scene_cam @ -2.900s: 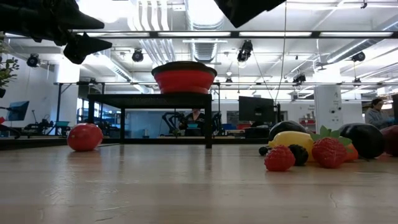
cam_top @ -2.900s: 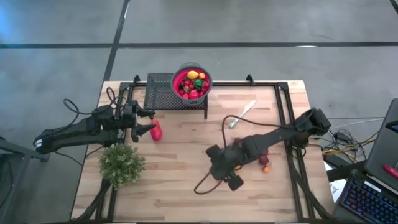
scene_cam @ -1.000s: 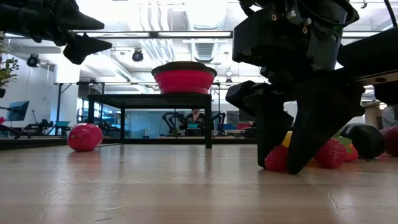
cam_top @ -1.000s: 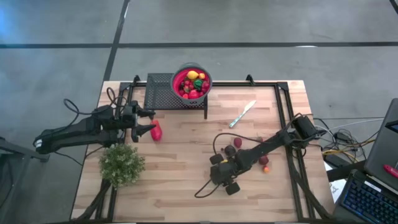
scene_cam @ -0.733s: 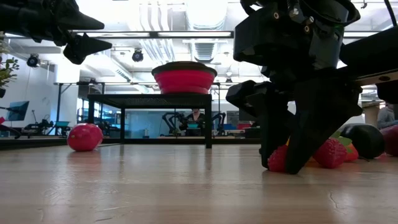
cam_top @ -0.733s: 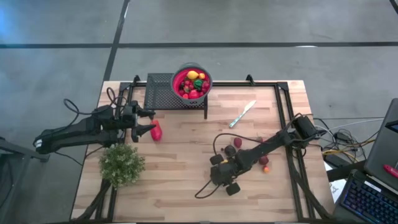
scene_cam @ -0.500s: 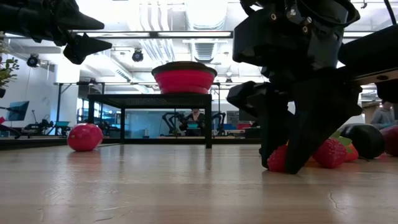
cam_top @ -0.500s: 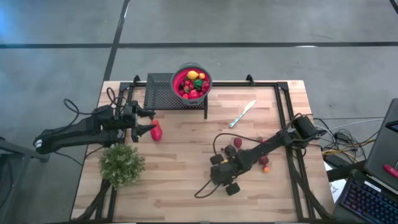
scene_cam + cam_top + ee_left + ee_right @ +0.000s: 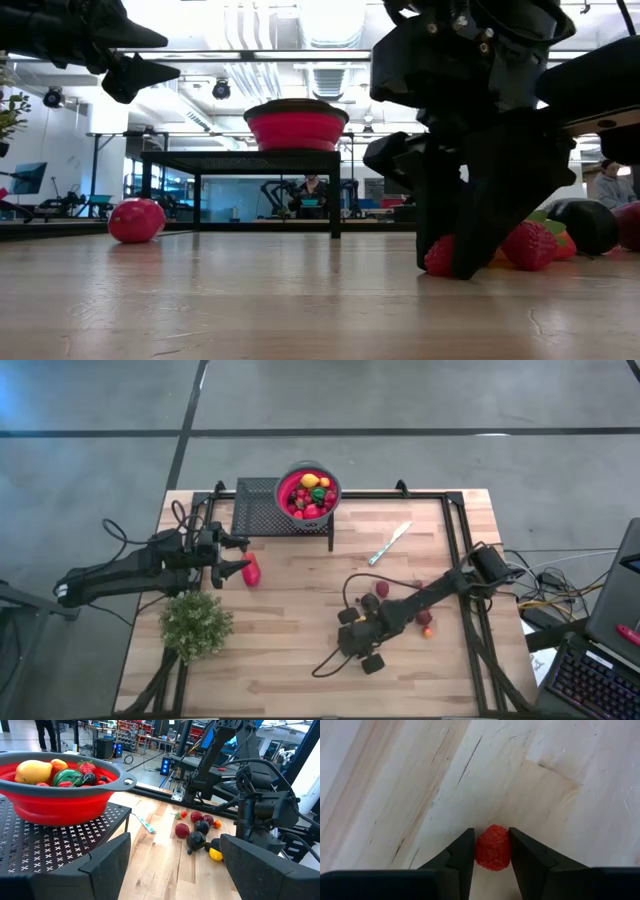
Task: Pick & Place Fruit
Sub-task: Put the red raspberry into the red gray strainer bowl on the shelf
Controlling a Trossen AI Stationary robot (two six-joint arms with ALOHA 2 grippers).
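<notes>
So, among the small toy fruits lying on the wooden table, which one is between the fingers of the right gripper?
The bumpy red raspberry: both fingers of the right gripper press its sides, while the other loose fruits lie apart.

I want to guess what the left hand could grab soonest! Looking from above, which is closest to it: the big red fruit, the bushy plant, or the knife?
From the left hand:
1. Big red fruit, right beside it.
2. Bushy plant, at the table's near-left edge.
3. Knife, over on the right half.

Fruit point(image 9: 50, 771) fills red bowl point(image 9: 65, 805) on mesh stand point(image 9: 55, 847).
</notes>
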